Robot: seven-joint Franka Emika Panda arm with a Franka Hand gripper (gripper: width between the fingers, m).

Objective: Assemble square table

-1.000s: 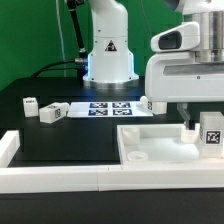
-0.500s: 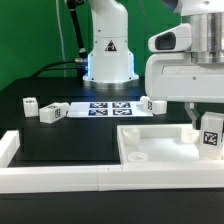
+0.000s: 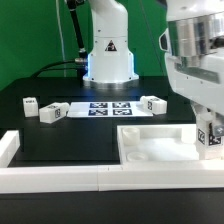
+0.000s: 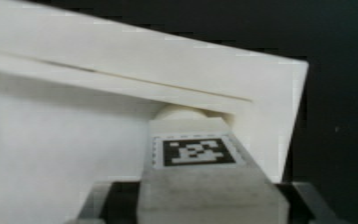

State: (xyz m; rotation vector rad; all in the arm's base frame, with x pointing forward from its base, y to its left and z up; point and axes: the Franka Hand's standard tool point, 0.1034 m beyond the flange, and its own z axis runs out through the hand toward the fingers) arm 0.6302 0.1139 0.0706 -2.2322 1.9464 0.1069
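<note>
Green backdrop behind, black table (image 3: 70, 140) below, and the arm's white base (image 3: 108, 62) standing at the back. On that base I can read only a warning triangle (image 3: 108, 47); no lettering is legible to me.

The marker board (image 3: 103, 108) lies flat in front of the base, showing several black-and-white tags. Three loose legs sit in its row: the far-left leg (image 3: 30, 104), the second leg (image 3: 52, 113) just beside the board's end, and the third leg (image 3: 153, 104) at the board's other end. Each carries a small tag, too small for me to make out.

The square slab (image 3: 160, 145) lies at the exterior view's right, close against the low border wall (image 3: 60, 178) that runs along the front.

My pincer (image 3: 211, 132) is clamped on the held leg (image 3: 211, 140), tag facing the camera, at the slab's right edge. In the wrist view the dark fingers (image 4: 119, 200) flank this leg (image 4: 197, 150), whose far end meets the slab (image 4: 87, 90) near a corner. I cannot tell whether it is seated in a socket. The arm's bulk hides the slab's far right corner in the exterior view.
</note>
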